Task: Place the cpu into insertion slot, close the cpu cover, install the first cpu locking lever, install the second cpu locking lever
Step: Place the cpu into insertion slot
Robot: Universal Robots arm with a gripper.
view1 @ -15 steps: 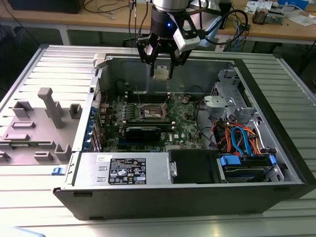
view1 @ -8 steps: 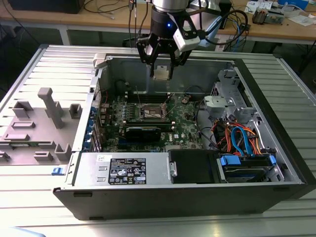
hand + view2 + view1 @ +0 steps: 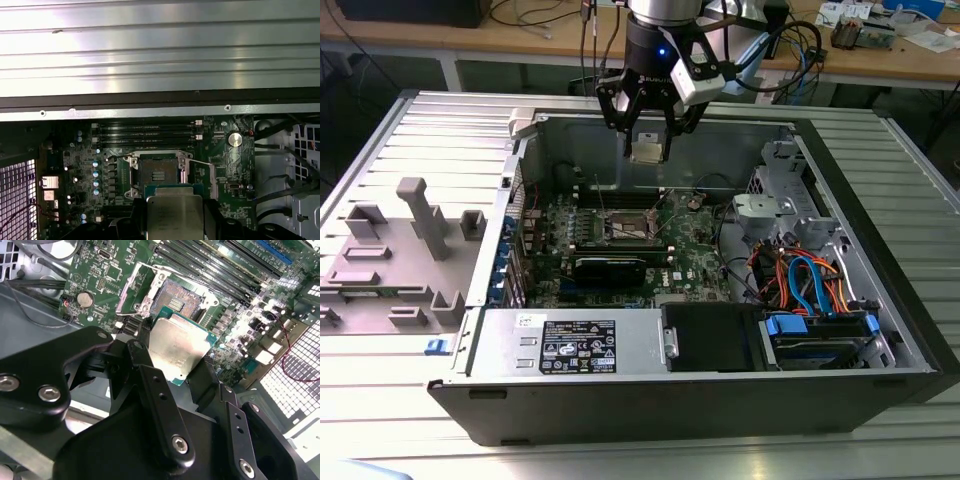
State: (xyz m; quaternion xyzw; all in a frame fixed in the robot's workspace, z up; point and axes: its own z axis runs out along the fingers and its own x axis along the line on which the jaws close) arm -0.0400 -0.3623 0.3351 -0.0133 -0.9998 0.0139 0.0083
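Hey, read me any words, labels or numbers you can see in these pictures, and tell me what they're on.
No text can be read.
Black-and-white label on the power supply: print too small to read.
Top of the cpu: faint etched marks, unreadable.
Green motherboard: tiny white markings, unreadable.
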